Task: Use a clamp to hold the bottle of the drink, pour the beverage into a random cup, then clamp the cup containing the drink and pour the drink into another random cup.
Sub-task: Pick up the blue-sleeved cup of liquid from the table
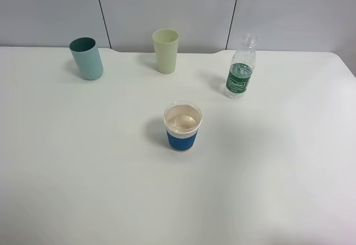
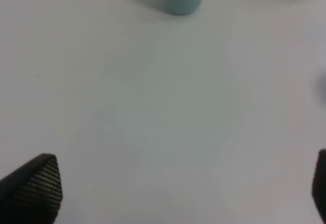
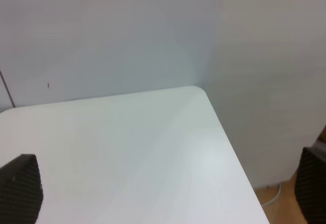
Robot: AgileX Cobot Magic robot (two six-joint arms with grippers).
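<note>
Listing from the near side outward, we record the following.

1. Left gripper point(image 2: 175, 188): black ribbed jaws spread wide, one at each edge of its wrist view, holding nothing, above bare white table point(image 1: 83, 189).
2. Right gripper point(image 3: 165, 186): jaws likewise spread wide and empty, over a rounded corner of the table, with wall and a strip of floor past it. We cannot place either gripper against the cup from these views.
3. Paper cup with a blue ribbed sleeve point(image 1: 182, 127): upright near the table's middle, holding pale brownish liquid close to the rim. We take it as our landmark.
4. Clear plastic bottle with a green label point(image 1: 240, 67): upright, behind the cup and to its right, well apart from it. We cannot tell its contents.
5. Pale yellow-green plastic tumbler point(image 1: 166, 50): mouth up, behind the cup and slightly to its left, farther back than the bottle.
6. Teal plastic tumbler point(image 1: 86, 58): mouth up, behind the cup and far to its left, about level with the yellow-green one.
7. Grey panelled wall point(image 1: 167, 5): behind the cup, past the table's far edge.
</note>
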